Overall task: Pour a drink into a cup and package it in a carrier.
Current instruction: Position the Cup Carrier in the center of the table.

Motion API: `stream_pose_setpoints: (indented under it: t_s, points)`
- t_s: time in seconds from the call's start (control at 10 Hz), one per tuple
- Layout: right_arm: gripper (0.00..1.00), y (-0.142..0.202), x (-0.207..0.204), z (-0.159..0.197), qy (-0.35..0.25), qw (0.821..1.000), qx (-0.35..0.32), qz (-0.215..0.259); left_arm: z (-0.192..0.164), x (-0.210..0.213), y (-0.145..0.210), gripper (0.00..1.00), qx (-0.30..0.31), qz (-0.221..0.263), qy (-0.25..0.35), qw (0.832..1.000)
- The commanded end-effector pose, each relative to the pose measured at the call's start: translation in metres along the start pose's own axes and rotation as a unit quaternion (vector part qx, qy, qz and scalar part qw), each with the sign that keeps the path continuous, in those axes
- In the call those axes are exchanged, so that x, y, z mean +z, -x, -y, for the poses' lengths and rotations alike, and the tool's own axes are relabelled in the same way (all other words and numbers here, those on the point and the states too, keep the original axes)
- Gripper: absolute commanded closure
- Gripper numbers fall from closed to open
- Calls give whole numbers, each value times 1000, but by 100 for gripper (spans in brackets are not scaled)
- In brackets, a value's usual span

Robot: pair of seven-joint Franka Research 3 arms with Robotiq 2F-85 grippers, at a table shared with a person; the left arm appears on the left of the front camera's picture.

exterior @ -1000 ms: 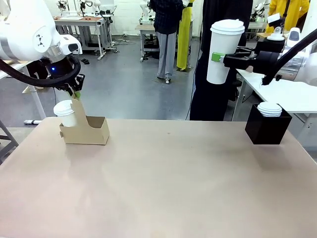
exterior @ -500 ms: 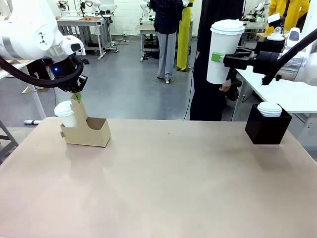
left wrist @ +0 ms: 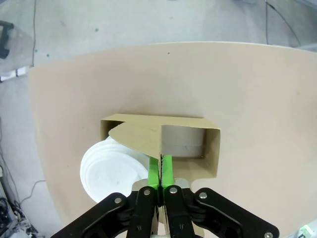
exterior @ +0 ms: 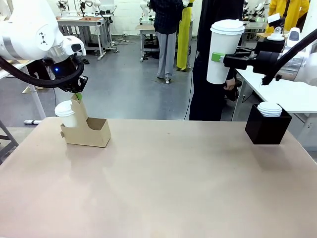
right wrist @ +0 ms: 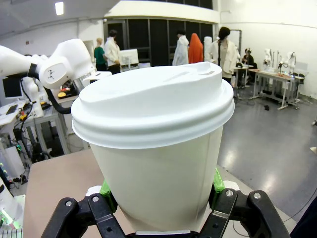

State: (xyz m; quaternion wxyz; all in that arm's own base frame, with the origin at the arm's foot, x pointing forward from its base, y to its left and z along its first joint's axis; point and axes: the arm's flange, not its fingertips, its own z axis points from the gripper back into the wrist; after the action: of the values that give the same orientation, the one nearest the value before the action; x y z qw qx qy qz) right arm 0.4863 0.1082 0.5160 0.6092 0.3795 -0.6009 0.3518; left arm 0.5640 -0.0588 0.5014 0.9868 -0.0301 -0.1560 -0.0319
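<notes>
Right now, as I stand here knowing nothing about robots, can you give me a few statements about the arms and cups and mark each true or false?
1. The left gripper is pinched shut on the carrier's tall handle tab. True.
2. Both slots of the carrier hold cups. False: one small lidded cup sits in it and the other slot is empty.
3. The right gripper holds a tall white lidded cup up in the air. True.
4. The black box of lids stands right beside the carrier. False: the box is at the right end of the table and the carrier is at the left end.
</notes>
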Motion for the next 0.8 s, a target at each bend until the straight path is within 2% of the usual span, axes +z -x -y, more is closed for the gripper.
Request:
stream_pose_setpoints:
  t_s: [0.0, 0.3, 0.7]
  points:
    - [20, -2, -1, -2, 1, 1000, 11, 2, 6, 18, 2, 98, 15, 8, 7, 1000]
    - [20, -2, -1, -2, 1, 1000, 11, 2, 53, 65, 13, 98, 39, 36, 5, 999]
    - [20, -2, -1, -2, 1, 1000, 11, 2, 147, 117, 64, 98, 83, 11, -12, 996]
